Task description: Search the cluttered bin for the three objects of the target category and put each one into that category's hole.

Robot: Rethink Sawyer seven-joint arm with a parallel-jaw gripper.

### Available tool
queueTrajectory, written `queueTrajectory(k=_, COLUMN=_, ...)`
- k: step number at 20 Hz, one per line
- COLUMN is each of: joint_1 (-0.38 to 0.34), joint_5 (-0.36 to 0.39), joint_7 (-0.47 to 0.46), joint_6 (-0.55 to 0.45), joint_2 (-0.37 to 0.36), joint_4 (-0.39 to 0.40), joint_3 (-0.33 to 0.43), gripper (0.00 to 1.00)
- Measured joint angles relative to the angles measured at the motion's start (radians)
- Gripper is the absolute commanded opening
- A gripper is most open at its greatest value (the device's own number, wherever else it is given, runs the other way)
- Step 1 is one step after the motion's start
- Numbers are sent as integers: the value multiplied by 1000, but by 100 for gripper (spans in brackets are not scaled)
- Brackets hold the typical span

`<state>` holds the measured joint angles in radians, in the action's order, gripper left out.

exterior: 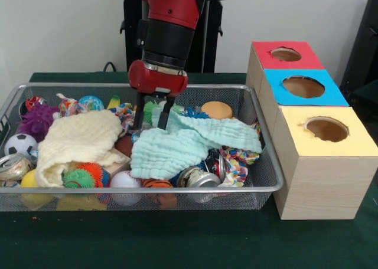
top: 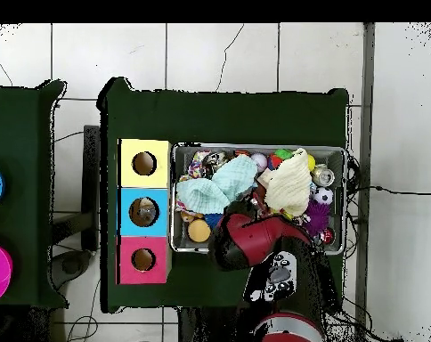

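Observation:
The wire mesh bin point(exterior: 177, 190) is full of clutter and fills the left of the table. My gripper point(exterior: 155, 120) hangs low in the bin's back middle. Its black fingers point(exterior: 139, 117) stand apart, open, straddling the upper corner of a mint green cloth point(exterior: 189, 142). A cream cloth point(exterior: 77, 142) lies to its left. Three boxes stand right of the bin, with holes in a red top point(exterior: 286, 53), a blue top point(exterior: 303, 86) and a yellow top point(exterior: 326, 129). In the overhead view my arm point(top: 255, 240) hides the gripper above the bin point(top: 255, 148).
The bin holds a purple spiky ball point(exterior: 38, 118), a soccer ball point(exterior: 20, 144), cans point(exterior: 201, 177), an orange disc point(exterior: 217, 110), a white ball point(exterior: 125, 180), an orange and green spiky ball point(exterior: 82, 176) and a colourful rope toy point(exterior: 236, 160). The cloths cover more things.

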<state>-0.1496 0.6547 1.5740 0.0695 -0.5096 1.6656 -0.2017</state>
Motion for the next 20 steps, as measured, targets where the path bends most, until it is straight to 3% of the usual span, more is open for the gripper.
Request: queueTrajectory(k=20, joint_1=-48, joint_5=47, joint_7=0, joint_6=34, joint_2=31, joint_4=-19, joint_3=37, gripper=100)
